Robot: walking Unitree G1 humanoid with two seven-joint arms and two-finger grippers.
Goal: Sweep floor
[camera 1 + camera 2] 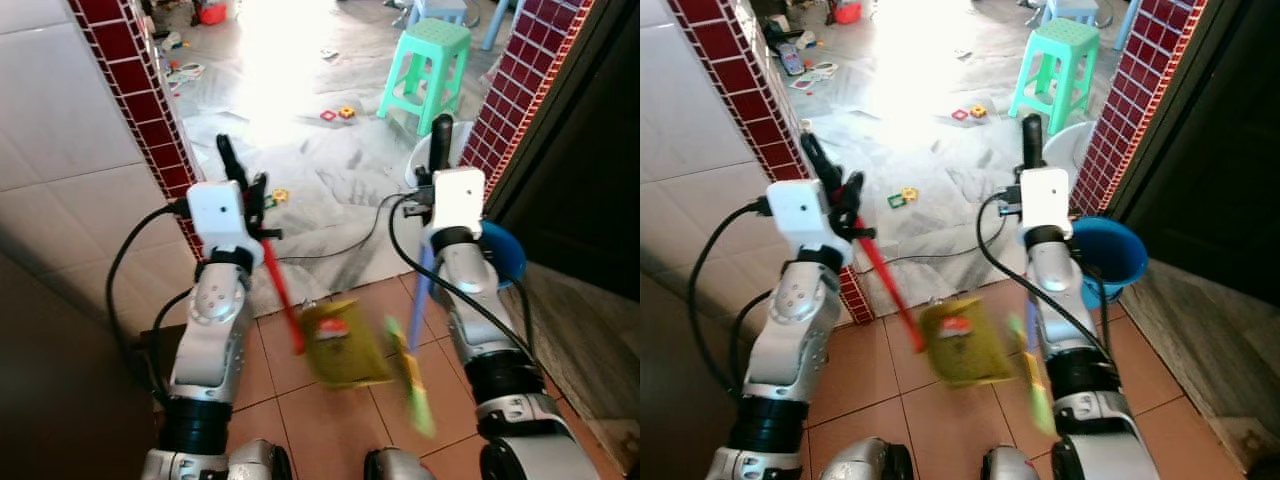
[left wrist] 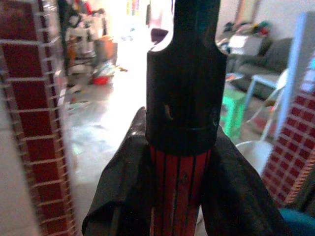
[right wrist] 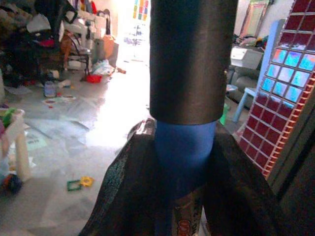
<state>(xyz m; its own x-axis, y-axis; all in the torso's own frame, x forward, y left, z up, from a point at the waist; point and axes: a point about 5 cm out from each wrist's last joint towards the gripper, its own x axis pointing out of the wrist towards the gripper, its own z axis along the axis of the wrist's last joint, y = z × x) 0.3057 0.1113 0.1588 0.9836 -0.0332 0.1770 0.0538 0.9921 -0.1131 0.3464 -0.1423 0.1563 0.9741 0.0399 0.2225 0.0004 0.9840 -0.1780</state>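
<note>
My left gripper [image 1: 246,190] is shut on a red handle [image 1: 280,290] with a black top; in the left wrist view the red handle [image 2: 179,189] sits between both fingers [image 2: 120,196]. The handle runs down to a yellow-green dustpan [image 1: 345,345], blurred, just above the terracotta tiles. My right gripper [image 1: 432,185] is shut on a blue broom handle [image 3: 183,152] capped in black [image 3: 189,59]. The broom's green bristles [image 1: 415,385] hang blurred beside the dustpan, between my arms.
Red-tiled pillars [image 1: 140,90] [image 1: 525,80] frame a doorway onto a grey marble floor with scattered toys [image 1: 338,114]. A green stool [image 1: 425,70] stands beyond, with a white basin [image 1: 422,160] and a blue bucket [image 1: 508,252] at the right. A black cable [image 1: 340,248] crosses the threshold.
</note>
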